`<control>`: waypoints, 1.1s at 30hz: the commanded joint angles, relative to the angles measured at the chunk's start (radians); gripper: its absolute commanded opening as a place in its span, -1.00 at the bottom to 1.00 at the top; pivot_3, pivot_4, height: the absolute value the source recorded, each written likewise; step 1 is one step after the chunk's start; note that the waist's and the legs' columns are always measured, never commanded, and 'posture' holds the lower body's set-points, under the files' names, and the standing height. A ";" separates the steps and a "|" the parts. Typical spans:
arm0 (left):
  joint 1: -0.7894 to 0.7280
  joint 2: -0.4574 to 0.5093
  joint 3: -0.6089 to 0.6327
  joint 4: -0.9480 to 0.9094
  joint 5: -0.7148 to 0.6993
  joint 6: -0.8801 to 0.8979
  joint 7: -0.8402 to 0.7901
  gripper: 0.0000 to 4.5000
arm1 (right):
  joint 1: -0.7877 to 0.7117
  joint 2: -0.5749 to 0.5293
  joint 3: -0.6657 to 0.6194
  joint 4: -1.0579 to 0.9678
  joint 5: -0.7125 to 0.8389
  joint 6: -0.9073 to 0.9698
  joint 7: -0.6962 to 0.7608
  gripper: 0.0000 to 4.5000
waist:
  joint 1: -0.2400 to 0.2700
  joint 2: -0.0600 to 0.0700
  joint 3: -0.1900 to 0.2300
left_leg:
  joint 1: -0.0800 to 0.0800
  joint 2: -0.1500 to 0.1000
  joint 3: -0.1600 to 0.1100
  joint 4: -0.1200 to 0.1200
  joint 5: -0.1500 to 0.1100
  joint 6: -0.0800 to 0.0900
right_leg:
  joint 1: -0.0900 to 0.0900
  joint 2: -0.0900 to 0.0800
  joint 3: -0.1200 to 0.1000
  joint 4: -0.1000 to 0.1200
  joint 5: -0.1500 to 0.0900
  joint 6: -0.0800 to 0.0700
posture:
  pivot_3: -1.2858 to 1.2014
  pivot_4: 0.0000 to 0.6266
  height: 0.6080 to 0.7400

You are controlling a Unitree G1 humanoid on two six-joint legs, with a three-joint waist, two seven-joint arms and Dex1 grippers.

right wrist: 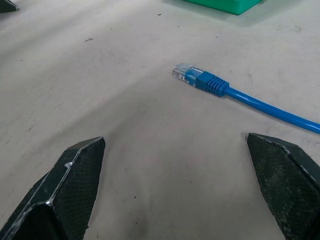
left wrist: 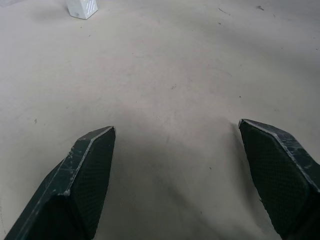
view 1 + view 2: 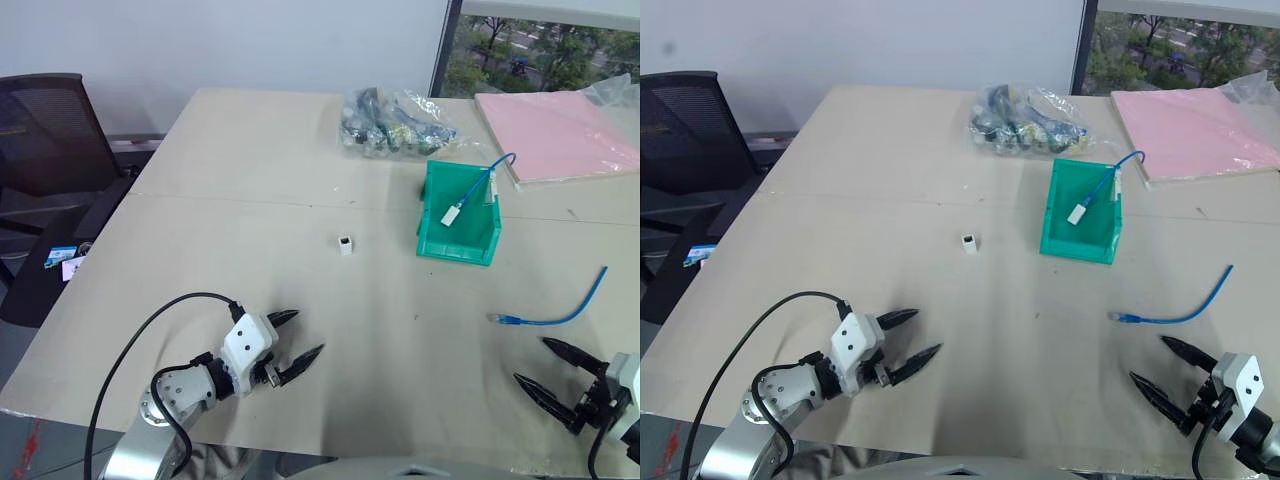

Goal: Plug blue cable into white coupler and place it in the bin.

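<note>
1. Head views: the blue cable (image 3: pixel 560 310) lies near the table's (image 3: pixel 250 180) right edge, the white coupler (image 3: pixel 345 243) mid-table, the bin (image 3: pixel 458 235) beyond them.
2. Left wrist view: left gripper (image 2: pixel 175 132) spread wide, empty, above bare table, coupler ahead.
3. Right wrist view: right gripper (image 1: pixel 175 142) spread wide, the cable's plug just ahead.

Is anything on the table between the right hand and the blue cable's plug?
Nothing visible. The right hand is open, with bare table between it and the blue cable, whose plug end lies just ahead.
</note>
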 commanded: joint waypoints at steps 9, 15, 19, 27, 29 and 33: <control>-0.024 0.068 0.045 -0.279 -0.196 0.267 -0.013 0.81 | -0.015 -0.028 -0.043 0.022 0.024 -0.004 0.058 0.97 | -0.001 -0.002 0.006 | -0.001 0.001 0.002 0.003 0.000 0.000 | -0.002 0.001 0.003 0.002 0.000 0.000 | 0.03 -0.52 0.83; -0.028 0.070 0.049 -0.293 -0.199 0.295 -0.012 0.81 | -0.029 -0.041 -0.061 0.016 0.031 -0.005 0.059 0.97 | -0.001 -0.002 0.006 | -0.001 0.001 0.002 0.003 0.000 0.000 | -0.002 0.002 0.003 0.003 0.002 -0.003 | 0.03 -0.52 0.83; -0.046 0.091 0.032 -0.257 -0.171 0.254 -0.065 0.81 | -0.082 -0.091 -0.078 -0.019 0.047 0.035 0.060 0.97 | -0.001 -0.002 0.006 | -0.001 0.001 0.003 0.004 0.000 0.000 | -0.002 0.002 0.004 0.003 0.002 -0.002 | 0.03 -0.52 0.83; -0.231 0.201 0.011 -0.206 -0.216 0.252 -0.263 0.81 | -0.412 -0.277 0.107 0.084 -0.161 0.160 0.036 0.97 | -0.001 -0.002 0.008 | -0.002 0.006 0.006 0.012 0.000 0.000 | -0.004 0.010 0.006 0.006 0.004 -0.006 | 0.03 -0.52 0.83; -0.289 0.215 -0.007 -0.218 -0.235 0.279 -0.295 0.81 | -0.483 -0.296 0.159 0.110 -0.176 0.177 0.079 0.97 | 0.001 -0.002 0.008 | -0.003 0.006 0.006 0.012 0.000 0.000 | -0.004 0.010 0.007 0.006 0.004 -0.006 | 0.03 -0.52 0.83; -0.359 0.251 -0.025 -0.229 -0.254 0.303 -0.358 0.81 | -0.564 -0.329 0.248 0.141 -0.192 0.192 0.186 0.97 | -0.004 -0.003 0.009 | -0.004 0.006 0.007 0.013 0.001 0.000 | -0.004 0.010 0.007 0.006 0.006 -0.009 | 0.03 -0.52 0.83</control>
